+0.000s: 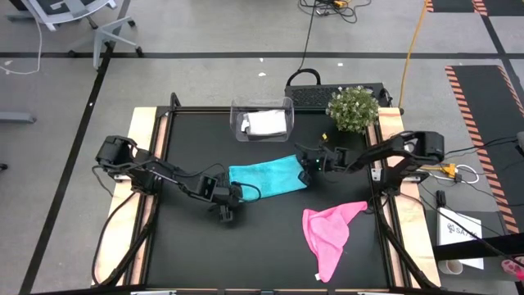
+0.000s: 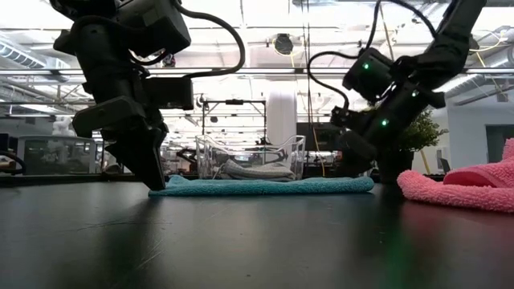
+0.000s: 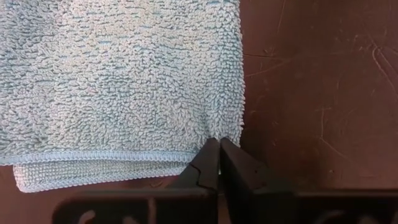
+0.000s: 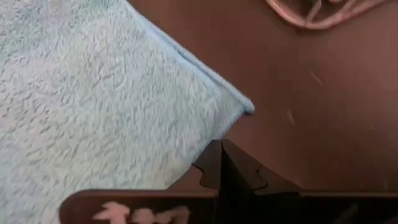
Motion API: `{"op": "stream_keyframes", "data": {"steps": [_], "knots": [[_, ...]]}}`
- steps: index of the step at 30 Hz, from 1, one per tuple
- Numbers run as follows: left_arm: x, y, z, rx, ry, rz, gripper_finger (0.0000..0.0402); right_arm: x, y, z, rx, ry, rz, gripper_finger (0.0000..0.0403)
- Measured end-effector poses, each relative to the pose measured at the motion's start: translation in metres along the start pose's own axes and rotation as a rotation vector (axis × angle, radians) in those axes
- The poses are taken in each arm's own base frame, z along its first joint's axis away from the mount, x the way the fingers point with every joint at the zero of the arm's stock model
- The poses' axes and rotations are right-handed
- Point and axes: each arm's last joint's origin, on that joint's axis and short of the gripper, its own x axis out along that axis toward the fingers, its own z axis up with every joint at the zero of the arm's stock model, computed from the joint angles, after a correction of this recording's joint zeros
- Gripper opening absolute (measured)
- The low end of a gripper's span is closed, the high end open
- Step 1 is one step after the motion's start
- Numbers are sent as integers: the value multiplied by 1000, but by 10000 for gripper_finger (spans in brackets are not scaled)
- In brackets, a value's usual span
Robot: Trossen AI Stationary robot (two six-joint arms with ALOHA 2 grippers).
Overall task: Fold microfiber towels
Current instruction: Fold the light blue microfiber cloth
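Both arms are down on the teal towel (image 1: pixel 266 179), which lies flat mid-table: the left gripper (image 3: pixel 219 163) is pinched closed at its near-left corner, the right gripper (image 4: pixel 221 163) closed at its right edge. Both pinches look thin. A corner could slip free on the lift, spoiling the fold.

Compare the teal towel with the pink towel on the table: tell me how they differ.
The teal towel lies flat and folded, edges stacked; the pink towel lies rumpled and unfolded, one corner trailing out. The teal towel sits mid-table with a gripper at each end; the pink towel lies apart, toward the right arm's side, with no gripper on it. Both are fuzzy cloths resting on the black table.
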Motion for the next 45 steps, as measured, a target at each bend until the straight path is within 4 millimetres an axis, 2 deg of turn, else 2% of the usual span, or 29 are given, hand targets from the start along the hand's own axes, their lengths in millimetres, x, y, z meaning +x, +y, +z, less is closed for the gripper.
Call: {"op": "stream_keyframes", "data": {"steps": [7,11,17,25,30,38,42,45], "knots": [[0,0,0,-7,0,0,16,4,-6,12,13,-75,-8,0],[0,0,0,-9,-1,0,12,3,-3,17,13,-98,27,0],[0,1,0,-11,-1,1,10,4,0,15,3,-88,33,0],[0,0,0,-13,-1,1,3,18,0,7,-1,-65,8,0],[0,1,0,-20,1,2,14,22,-3,4,-94,-48,-54,0],[0,1,0,-27,5,1,6,7,-17,14,-197,-54,-136,0],[0,1,0,-31,5,2,16,-4,-23,18,-182,-55,-143,0],[0,1,0,-32,2,10,18,-12,-20,25,-123,-114,-117,0]]}}
